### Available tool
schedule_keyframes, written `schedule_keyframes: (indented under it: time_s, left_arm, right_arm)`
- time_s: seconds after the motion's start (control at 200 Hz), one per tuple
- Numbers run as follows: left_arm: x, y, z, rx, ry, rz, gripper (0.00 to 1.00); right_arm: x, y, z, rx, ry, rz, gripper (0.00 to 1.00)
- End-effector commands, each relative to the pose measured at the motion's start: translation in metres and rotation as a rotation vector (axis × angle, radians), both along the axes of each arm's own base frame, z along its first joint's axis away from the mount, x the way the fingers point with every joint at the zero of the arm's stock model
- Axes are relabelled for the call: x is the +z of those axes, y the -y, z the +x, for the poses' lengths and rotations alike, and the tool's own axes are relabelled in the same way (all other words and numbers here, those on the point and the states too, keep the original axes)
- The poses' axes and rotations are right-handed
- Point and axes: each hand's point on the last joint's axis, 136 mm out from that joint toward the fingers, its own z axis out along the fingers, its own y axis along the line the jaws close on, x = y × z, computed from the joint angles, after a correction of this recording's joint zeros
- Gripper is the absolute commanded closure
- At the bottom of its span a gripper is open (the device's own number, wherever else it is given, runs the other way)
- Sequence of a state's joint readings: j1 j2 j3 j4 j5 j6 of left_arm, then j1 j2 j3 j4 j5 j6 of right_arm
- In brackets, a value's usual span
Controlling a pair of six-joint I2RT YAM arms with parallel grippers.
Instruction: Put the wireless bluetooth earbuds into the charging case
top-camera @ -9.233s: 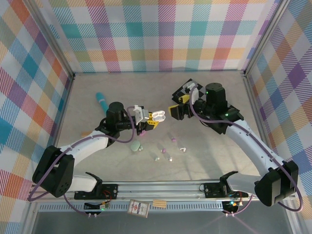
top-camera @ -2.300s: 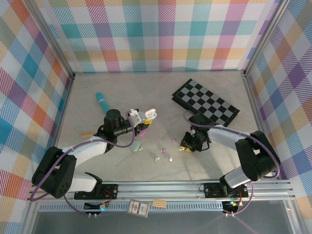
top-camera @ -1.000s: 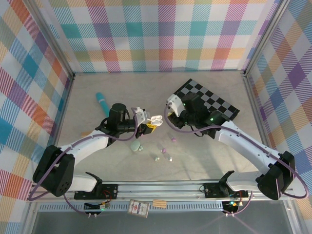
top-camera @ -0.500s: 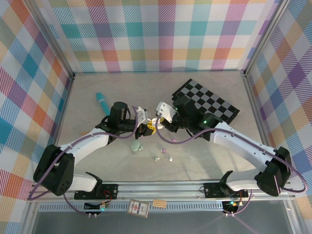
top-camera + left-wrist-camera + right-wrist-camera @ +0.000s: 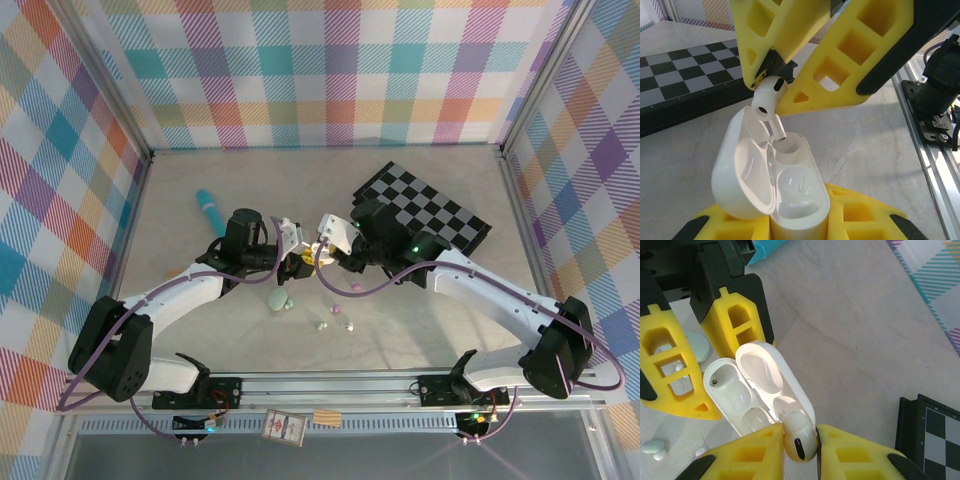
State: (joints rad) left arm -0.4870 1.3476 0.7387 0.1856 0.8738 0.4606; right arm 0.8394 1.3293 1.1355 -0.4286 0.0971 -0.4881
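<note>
where your two arms meet: over the middle of the table (image 5: 300, 190), fingertips nearly touching.
left gripper: your left gripper (image 5: 298, 262) is clamped hard on the charging case (image 5: 800, 197), one yellow finger on each side of its base.
charging case: white and lifted off the table, with its lid (image 5: 742, 170) swung wide open to one side. the two sockets look empty.
right gripper: your right gripper (image 5: 799, 432) is pinched narrow on one white earbud (image 5: 769, 97) – head between the fingertips, stem pointing down.
earbud against case: the stem tip sits right at the mouth of the socket farther from the left wrist. you cannot tell whether it has gone in.
loose earbuds: the loose earbuds (image 5: 337, 309) lie scattered on the table on the near side of the grippers – lilac and pale ones, apart from one another.
mint-green case: the mint-green case (image 5: 278, 299) rests on the table close under the left gripper.
checkerboard: the checkerboard (image 5: 425, 210) lies flat beyond the right arm.
teal tube: the teal tube (image 5: 210, 208) is far left, well apart from the rest.
</note>
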Motion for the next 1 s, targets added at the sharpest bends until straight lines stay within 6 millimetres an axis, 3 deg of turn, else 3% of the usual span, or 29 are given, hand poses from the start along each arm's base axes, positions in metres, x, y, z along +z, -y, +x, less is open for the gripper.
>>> schedule_keyframes:
  time_s: [0.0,0.6,0.82,0.995]
  left_arm:
    - [0.019,0.007,0.003,-0.025,0.035,-0.041,0.97]
    - [0.028,0.01,0.004,-0.036,0.044,-0.062,0.97]
    - [0.027,0.008,0.003,-0.032,0.06,-0.062,0.97]
    - [0.027,0.002,0.009,0.025,0.116,-0.072,0.97]
  right_arm:
    - [0.005,-0.003,-0.002,0.027,0.018,-0.003,0.78]
    - [0.0,-0.004,-0.018,0.14,0.067,-0.039,0.72]
    - [0.026,0.001,-0.02,0.102,0.088,0.057,0.41]
    - [0.05,0.024,-0.014,-0.029,-0.036,0.326,0.29]
